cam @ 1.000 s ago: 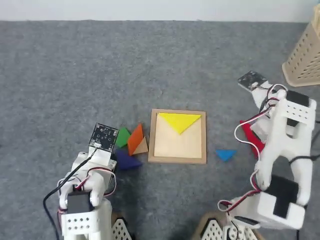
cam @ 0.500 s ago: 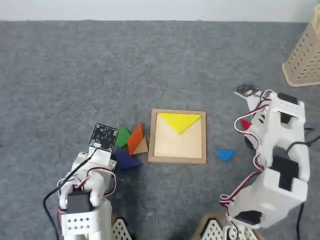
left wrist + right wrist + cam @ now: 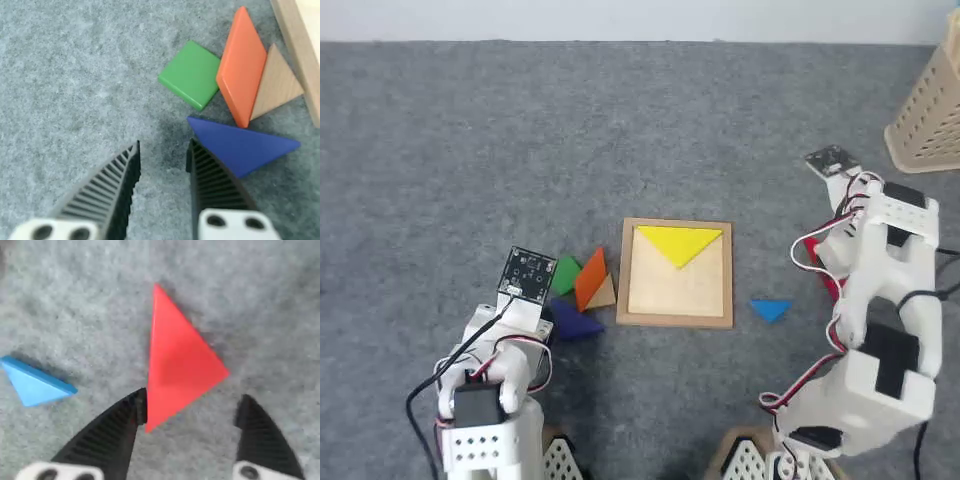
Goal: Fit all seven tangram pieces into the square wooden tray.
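Note:
The square wooden tray [image 3: 676,318] lies mid-table with a yellow triangle [image 3: 678,242] in its far half. Left of it lie a green square [image 3: 565,274] [image 3: 190,74], an orange parallelogram [image 3: 590,278] [image 3: 242,65], a wooden triangle [image 3: 605,293] [image 3: 276,86] and a dark blue triangle [image 3: 575,321] [image 3: 244,145]. A light blue triangle [image 3: 770,309] [image 3: 35,383] lies right of the tray. A red triangle [image 3: 177,360] [image 3: 830,284] lies under the right arm. My right gripper [image 3: 192,410] is open above its near corner. My left gripper [image 3: 164,155] is open just beside the dark blue triangle's tip.
A pale perforated container [image 3: 932,105] stands at the far right edge. Grey carpet [image 3: 520,140] covers the table, with wide free room behind the tray.
The right arm swung in toward the tray, then back out a little. Its gripper now hangs over the red triangle. The left arm and the pieces have not moved.

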You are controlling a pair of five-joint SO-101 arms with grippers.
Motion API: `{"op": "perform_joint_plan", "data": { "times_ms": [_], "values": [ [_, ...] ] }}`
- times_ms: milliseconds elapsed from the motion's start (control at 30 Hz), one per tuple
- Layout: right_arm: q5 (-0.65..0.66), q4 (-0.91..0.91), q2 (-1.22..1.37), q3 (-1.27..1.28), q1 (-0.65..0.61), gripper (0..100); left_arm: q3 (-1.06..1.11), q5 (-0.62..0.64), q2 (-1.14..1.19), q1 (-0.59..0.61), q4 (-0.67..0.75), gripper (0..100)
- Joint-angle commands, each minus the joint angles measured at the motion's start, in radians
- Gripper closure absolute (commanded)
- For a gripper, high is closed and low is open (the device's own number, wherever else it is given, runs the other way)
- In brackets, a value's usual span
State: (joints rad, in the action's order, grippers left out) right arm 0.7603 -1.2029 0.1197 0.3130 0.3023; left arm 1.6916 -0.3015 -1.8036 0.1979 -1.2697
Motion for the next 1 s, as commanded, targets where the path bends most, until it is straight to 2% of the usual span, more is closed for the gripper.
{"op": "perform_joint_plan", "data": {
  "times_ms": [0,233,500,700,967],
  "values": [
    [-0.012,0.012,-0.042,-0.034,0.019,64.0,-0.005,-0.002,-0.018,-0.003,-0.005,85],
    [-0.009,0.082,0.114,-0.035,-0.001,64.3,-0.005,-0.002,-0.018,-0.003,-0.005,85],
    [-0.014,0.093,0.194,-0.034,-0.102,64.3,-0.005,-0.002,-0.018,-0.003,-0.005,85],
    [-0.009,0.093,0.191,-0.034,-0.097,64.3,-0.005,-0.002,-0.018,-0.003,-0.005,85],
    [-0.015,0.085,0.033,-0.044,-0.088,64.3,-0.005,-0.002,-0.018,-0.003,-0.005,85]
  ]
}}
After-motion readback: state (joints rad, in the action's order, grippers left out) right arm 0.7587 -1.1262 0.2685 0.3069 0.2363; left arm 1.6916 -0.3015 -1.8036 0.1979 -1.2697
